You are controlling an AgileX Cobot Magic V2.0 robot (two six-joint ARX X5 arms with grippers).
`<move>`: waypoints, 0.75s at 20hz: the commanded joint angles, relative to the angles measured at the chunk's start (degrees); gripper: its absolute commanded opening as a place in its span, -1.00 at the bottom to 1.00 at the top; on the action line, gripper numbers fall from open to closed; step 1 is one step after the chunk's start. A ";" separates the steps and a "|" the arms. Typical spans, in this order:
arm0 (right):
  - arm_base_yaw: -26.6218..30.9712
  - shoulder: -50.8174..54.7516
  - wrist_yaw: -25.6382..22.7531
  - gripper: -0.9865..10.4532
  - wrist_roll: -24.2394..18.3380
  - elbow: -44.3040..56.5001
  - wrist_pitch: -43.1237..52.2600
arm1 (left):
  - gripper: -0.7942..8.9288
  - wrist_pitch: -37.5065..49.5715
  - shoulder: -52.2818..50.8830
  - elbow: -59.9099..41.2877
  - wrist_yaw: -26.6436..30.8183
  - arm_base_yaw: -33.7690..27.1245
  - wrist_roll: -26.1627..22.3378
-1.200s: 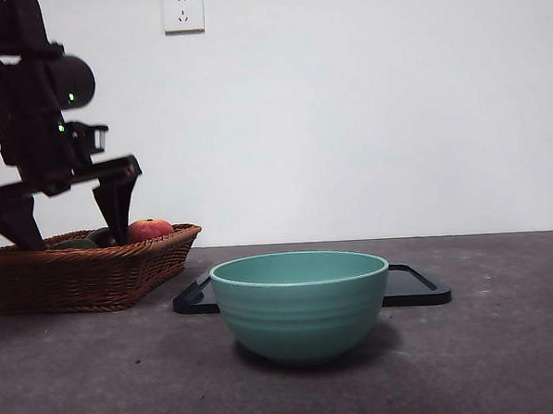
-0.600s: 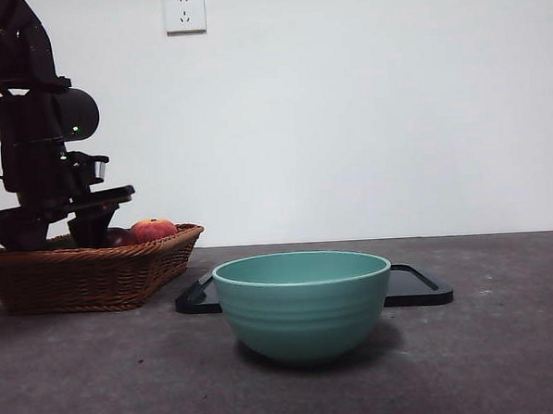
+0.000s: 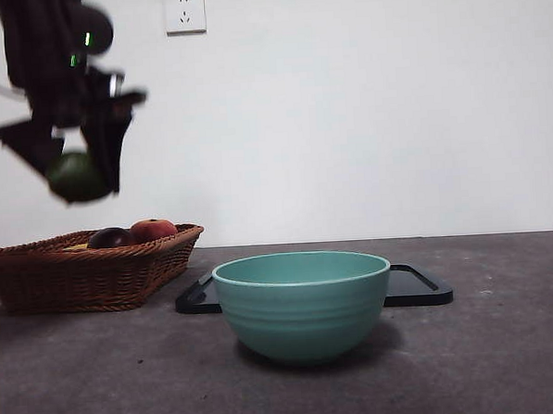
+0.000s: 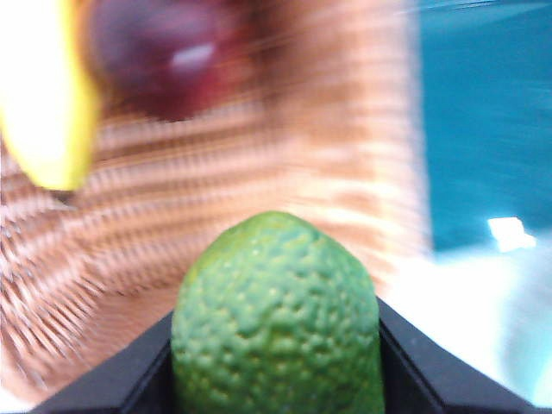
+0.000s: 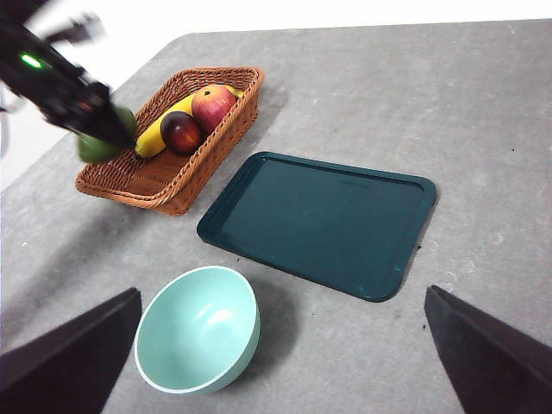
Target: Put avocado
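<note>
Room: plain white wall with a socket plate (image 3: 184, 11) high on it; a dull grey table (image 3: 506, 343) runs across below.

Item, wicker basket (image 3: 94, 272): brown, woven, standing at one side of the table. Contents seen from the right wrist view: a yellow banana (image 5: 159, 131), a red-orange apple (image 5: 213, 104) and a dark purple-maroon fruit (image 5: 180, 131), the last two lying beside each other and touching the banana.

Item, tray (image 5: 319, 220): dark teal, flat, rectangular, bare, lying just beside the basket.

Item, bowl (image 3: 302, 303): pale green, round, ribbed low on its outer wall, standing in front of the tray, nothing inside it.

Item, avocado (image 4: 276, 319): green, rough pebbled skin. Clear of the basket, held in the air well above its end farthest from the tray.

Item, left gripper (image 3: 75, 176): black, blurred, hanging above the basket. Its two jaws press against opposite flanks of the avocado, clamped on it.

Item, right gripper (image 5: 285, 362): high over the table, above bowl and tray, well apart from the fruit. Its two black jaws stand wide apart with nothing between them.
</note>
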State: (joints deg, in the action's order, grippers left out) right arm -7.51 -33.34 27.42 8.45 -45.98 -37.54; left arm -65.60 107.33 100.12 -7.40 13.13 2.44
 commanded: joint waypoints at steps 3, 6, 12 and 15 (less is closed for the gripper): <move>-0.28 -0.07 0.83 0.19 0.57 -0.98 0.11 | -0.53 -1.70 -6.99 1.86 -4.07 7.65 -0.02; -0.28 0.79 1.53 0.19 0.57 -0.98 0.07 | -0.53 -6.03 -10.05 1.81 -4.46 15.19 -0.92; -0.28 3.19 1.55 0.19 1.38 -0.98 -0.26 | -0.53 -4.85 -10.01 0.24 -4.44 30.27 -0.70; -0.28 3.82 1.70 0.19 1.42 -0.98 -0.39 | -0.53 0.28 -7.87 -2.73 -3.54 35.76 1.27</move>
State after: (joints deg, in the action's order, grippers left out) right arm -7.51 -29.47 28.84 9.30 -45.98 -38.26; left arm -65.91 97.78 96.77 -11.40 48.77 2.70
